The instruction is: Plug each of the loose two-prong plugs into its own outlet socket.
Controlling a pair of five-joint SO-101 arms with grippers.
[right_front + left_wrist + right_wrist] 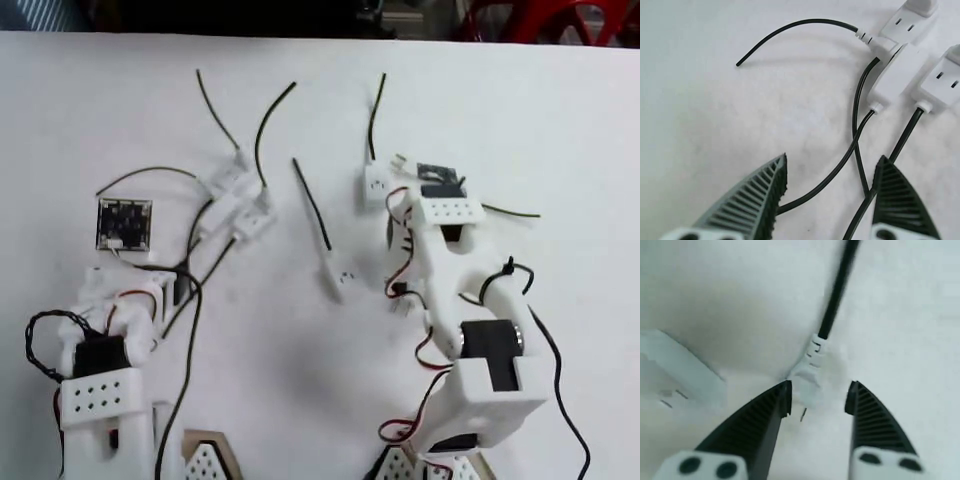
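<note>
Plug (807, 377) lies flat on the desk (520, 100) between the spread jaws of the right gripper (819, 391). Its prongs (802, 414) point back toward the wrist and its cord (837, 290) runs away from it. The jaws straddle the body without clearly pinching it. A socket (375, 185) sits just beside this gripper. A second socket (338, 277) lies loose mid-desk, apart from both arms.

The left gripper (832, 161) hangs with its jaws spread over crossing cords, near a cluster of sockets (940, 82).

The plug looks like a small, light piece of hard, smooth plastic, so it will probably skid or spin on the desk if one jaw touches first. The cord seems springy enough to hold its curve, and it may twist the plug once lifted. The prongs are thin and could bend under a skewed push.

The best hold is likely across the flat sides of the body, just behind the prongs. The ribbed collar and the cord are poorer places to grip. A firm, square hold should keep the prongs in line with the slots.
</note>
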